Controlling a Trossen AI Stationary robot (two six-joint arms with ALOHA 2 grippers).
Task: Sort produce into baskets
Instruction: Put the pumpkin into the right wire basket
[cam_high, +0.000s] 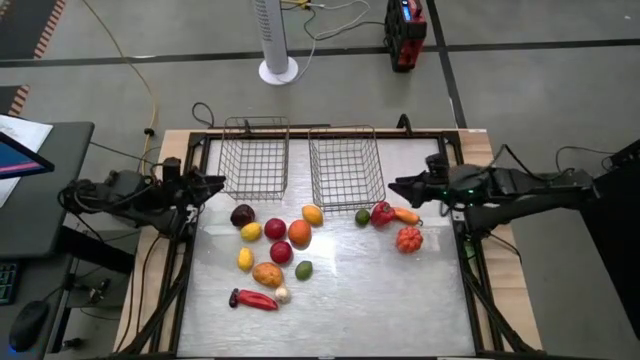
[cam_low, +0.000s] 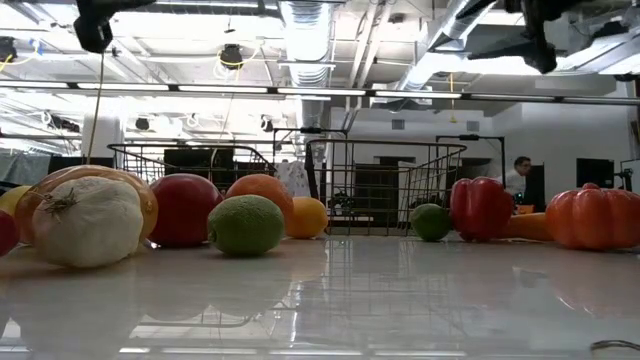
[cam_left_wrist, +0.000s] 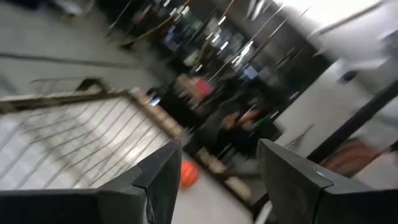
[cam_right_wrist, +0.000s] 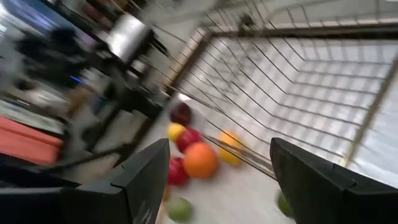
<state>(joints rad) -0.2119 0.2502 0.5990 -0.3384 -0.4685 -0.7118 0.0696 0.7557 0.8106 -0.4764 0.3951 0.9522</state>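
left hand (cam_high: 215, 184): at the surface's left edge beside the left basket (cam_high: 254, 157), raised, fingers apart with nothing between them in the left wrist view.
right hand (cam_high: 398, 186): at the right basket (cam_high: 346, 166)'s right side, raised high above the surface; fingers spread wide, holding nothing.
baskets: side by side at the far edge of the surface (cam_high: 360, 290), both without produce.
produce, left cluster: dark purple round (cam_high: 242, 214), red rounds, orange (cam_high: 299, 232), yellow pieces, green lime (cam_high: 304, 269), red chili (cam_high: 254, 299), white garlic (cam_high: 283, 294), all on the surface in front of the left basket.
produce, right group: small green round (cam_high: 362, 217), red pepper, carrot (cam_high: 407, 215), orange pumpkin-like piece (cam_high: 409, 239), near the right basket's front corner.
high view only: chili, whole layout, white fan base (cam_high: 278, 70) on the floor.
low view only: garlic (cam_low: 88, 221) looms large and hides items behind; a person (cam_low: 518, 176) far off in the room.
wrist views: blurred; the right one shows basket mesh and the left cluster beyond.
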